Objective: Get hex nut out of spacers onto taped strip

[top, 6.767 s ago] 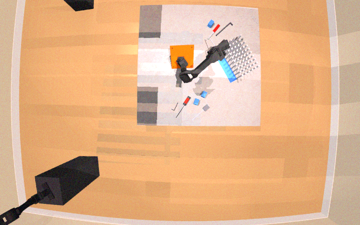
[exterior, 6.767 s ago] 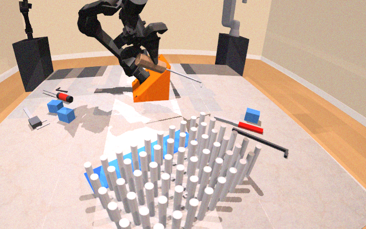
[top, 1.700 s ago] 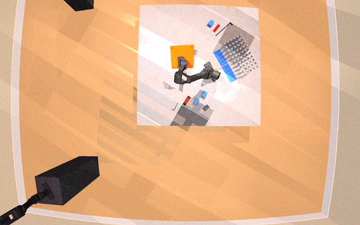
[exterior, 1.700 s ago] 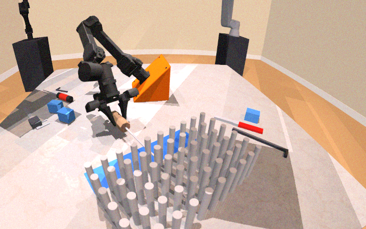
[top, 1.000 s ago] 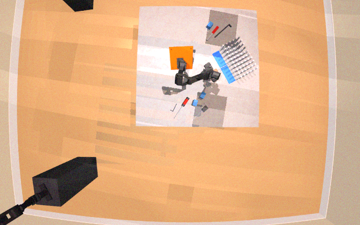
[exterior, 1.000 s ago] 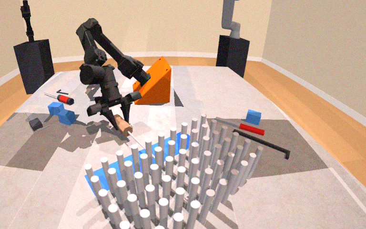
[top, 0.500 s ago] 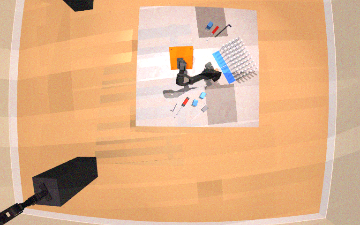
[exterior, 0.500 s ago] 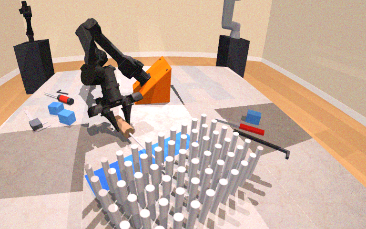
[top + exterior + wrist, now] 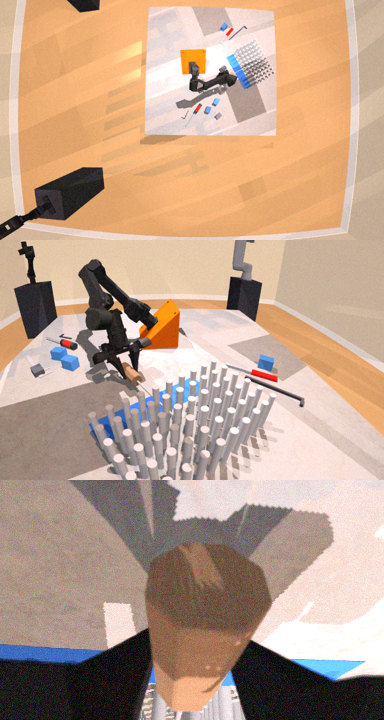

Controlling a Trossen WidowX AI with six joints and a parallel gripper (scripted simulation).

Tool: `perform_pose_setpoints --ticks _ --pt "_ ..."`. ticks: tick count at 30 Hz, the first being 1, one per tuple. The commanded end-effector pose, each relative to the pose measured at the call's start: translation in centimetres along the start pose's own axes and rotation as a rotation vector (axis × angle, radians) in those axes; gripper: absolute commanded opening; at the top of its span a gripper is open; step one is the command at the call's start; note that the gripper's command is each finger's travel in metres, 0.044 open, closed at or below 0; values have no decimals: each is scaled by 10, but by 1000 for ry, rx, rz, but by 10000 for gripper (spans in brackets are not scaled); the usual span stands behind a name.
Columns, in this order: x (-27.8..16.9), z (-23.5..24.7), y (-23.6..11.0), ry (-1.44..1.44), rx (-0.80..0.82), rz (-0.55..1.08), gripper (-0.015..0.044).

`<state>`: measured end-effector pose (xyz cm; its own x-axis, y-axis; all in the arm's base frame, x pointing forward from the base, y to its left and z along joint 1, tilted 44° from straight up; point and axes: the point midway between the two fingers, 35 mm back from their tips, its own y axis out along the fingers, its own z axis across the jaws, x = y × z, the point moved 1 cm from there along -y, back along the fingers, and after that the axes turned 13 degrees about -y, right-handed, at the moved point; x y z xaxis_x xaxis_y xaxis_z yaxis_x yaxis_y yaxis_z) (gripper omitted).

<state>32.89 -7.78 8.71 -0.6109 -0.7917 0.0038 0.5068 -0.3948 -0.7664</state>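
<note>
My gripper (image 9: 129, 373) (image 9: 232, 78) is shut on the wooden handle (image 9: 133, 377) (image 9: 206, 611) of a pick tool, low over the table just in front of the taped blue strip (image 9: 108, 424) (image 9: 237, 70) (image 9: 40, 653). The tool's thin metal shaft (image 9: 150, 394) slants forward across the strip, and its tip reaches in among the front row of the standing grey spacers (image 9: 184, 423) (image 9: 254, 60). All the spacers stand upright. The hex nut is hidden among them; I cannot see it in any view.
An orange wedge (image 9: 167, 330) (image 9: 188, 56) holds the arm's base. A long dark hook bar (image 9: 277, 390), a red-handled tool (image 9: 264, 375) and a blue cube (image 9: 265, 362) lie right of the field. A red screwdriver (image 9: 67, 343), two blue cubes (image 9: 69, 362) and a grey block (image 9: 37, 369) lie left.
</note>
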Motion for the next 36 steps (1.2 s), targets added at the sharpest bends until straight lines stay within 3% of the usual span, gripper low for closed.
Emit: perform_pose_setpoints --ticks 1,36 --pt "-4 5 0 8 11 4 0" --pt "-21 9 12 9 12 4 0"
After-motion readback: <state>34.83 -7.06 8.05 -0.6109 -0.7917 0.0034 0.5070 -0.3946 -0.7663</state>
